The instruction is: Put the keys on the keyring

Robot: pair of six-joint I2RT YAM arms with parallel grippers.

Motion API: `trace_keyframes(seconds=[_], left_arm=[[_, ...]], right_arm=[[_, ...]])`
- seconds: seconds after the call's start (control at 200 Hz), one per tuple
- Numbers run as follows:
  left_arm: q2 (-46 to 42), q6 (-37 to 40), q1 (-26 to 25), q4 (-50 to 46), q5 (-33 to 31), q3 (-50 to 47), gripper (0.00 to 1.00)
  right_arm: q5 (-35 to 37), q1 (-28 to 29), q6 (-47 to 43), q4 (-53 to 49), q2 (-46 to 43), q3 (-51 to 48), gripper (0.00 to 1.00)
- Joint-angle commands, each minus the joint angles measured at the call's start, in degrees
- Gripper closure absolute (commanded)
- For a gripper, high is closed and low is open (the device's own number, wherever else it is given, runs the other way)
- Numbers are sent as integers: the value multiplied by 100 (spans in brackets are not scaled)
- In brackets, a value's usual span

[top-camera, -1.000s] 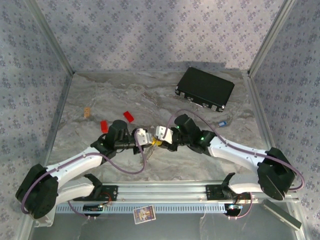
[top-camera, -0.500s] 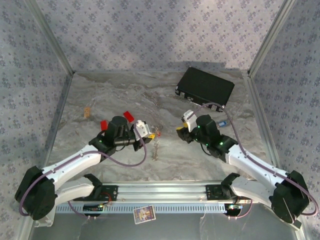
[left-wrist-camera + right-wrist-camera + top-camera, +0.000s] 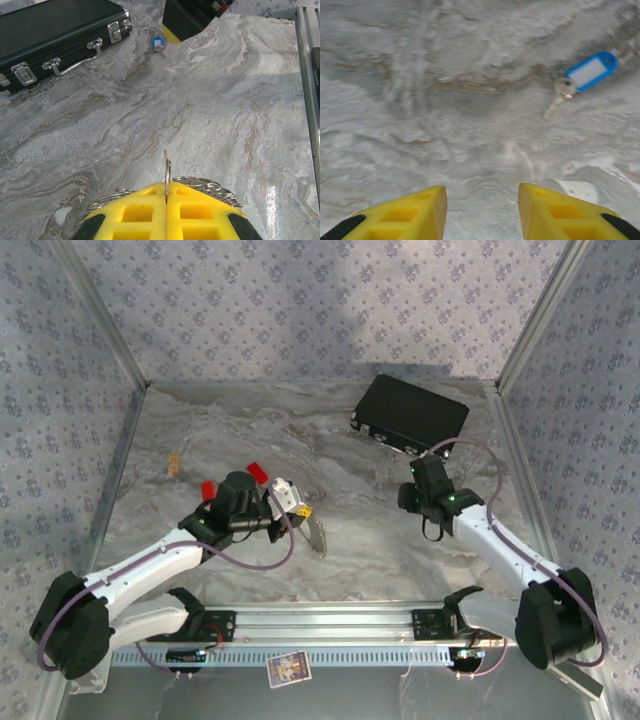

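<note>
The left gripper (image 3: 166, 190) is pinched tight on the keyring (image 3: 167, 172): from its wrist camera the ring stands edge-on in the seam between the two yellow fingers (image 3: 137, 212), with beaded loops spilling out on both sides. From overhead the ring hangs at about 4 o'clock from that gripper, just left of the middle of the marble table (image 3: 380, 550). The right gripper (image 3: 482, 200) stands moderately wide, with bare marble between its fingers and nothing held. The blue key (image 3: 587, 71), a small silvery key on a blue tag, lies flat on the table at about 2 o'clock from those fingers, apart from them. The black case (image 3: 410, 417) sits closed at 1 o'clock on the table, and two red pieces (image 3: 258, 472) lie at 10 o'clock from the left gripper.
</note>
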Motion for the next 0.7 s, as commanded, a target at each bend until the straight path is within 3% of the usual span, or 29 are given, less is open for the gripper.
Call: trace_keyframes(seconds=[0.0, 0.36, 0.695], left_arm=[[-2, 101, -37, 142, 78, 234, 100], [-19, 318, -86, 67, 69, 303, 100], [68, 391, -95, 121, 160, 356, 100]], right_arm=[[137, -390, 229, -497, 346, 305, 56], [221, -1056, -35, -37, 1737, 806, 58], [399, -1189, -627, -359, 2833, 1559, 64]])
